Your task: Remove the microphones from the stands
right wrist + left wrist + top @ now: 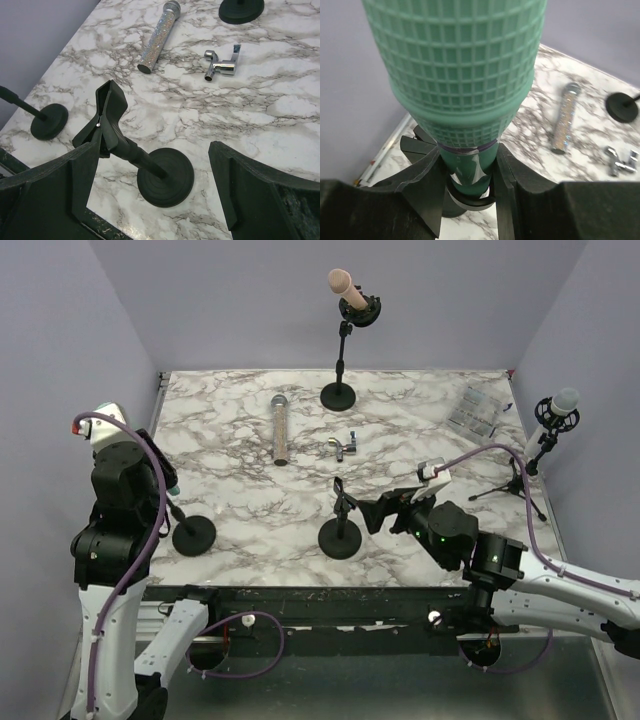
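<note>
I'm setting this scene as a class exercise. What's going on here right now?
The left tool is shut on the handle of the green microphone, just under its mesh head. The microphone seems not yet lifted from the clip of its stand. The right tool hangs open beside an empty clip stand, holding nothing. A silver microphone lies on the table.

You are looking down from above and behind the arm bases, taking in the whole table (250,530). The left wrist camera is sitting tight against the green microphone (455,75). The right one is looking low from the near edge toward the far edge. All three are sharing the silver microphone (279,428).
</note>
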You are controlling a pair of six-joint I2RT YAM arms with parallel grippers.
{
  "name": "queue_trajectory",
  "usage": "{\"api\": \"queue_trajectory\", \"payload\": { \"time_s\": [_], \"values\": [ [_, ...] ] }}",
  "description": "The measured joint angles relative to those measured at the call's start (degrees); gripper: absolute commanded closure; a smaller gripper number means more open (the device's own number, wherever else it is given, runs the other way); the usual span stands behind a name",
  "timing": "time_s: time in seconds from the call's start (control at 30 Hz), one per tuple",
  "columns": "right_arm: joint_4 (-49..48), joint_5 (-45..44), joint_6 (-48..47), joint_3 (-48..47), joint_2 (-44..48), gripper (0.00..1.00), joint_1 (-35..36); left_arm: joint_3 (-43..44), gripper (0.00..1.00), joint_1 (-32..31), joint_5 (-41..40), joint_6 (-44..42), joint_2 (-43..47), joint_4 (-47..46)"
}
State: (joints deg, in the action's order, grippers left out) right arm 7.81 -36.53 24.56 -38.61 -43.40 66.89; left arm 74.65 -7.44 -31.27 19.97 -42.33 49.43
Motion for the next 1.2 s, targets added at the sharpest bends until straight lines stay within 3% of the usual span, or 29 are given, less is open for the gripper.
{"api": "queue_trajectory", "payload": {
  "time_s": [0.37,0.9,1.07,1.2],
  "values": [
    [0.0,0.13,0.0,-1.36,-3.52,0.0,0.0,3.85,1.0,-1.7,28.87,-3.58,-0.11,3.02],
    [0.2,0.48,-3.28,-6.99,-6.21,0.0,0.0,-6.75,1.0,-12.41,58.55,-16.79,1.27,-14.03],
    [-0.33,5.99,-8.26,-8.98,-7.02,0.0,0.0,-11.3,1.0,-12.5,67.3,-20.9,1.53,-20.28],
    [-2.34,18.18,-15.47,-11.69,-8.5,0.0,-0.07,-13.33,1.0,-12.5,71.25,-23.17,2.86,-22.29]
  ]
}}
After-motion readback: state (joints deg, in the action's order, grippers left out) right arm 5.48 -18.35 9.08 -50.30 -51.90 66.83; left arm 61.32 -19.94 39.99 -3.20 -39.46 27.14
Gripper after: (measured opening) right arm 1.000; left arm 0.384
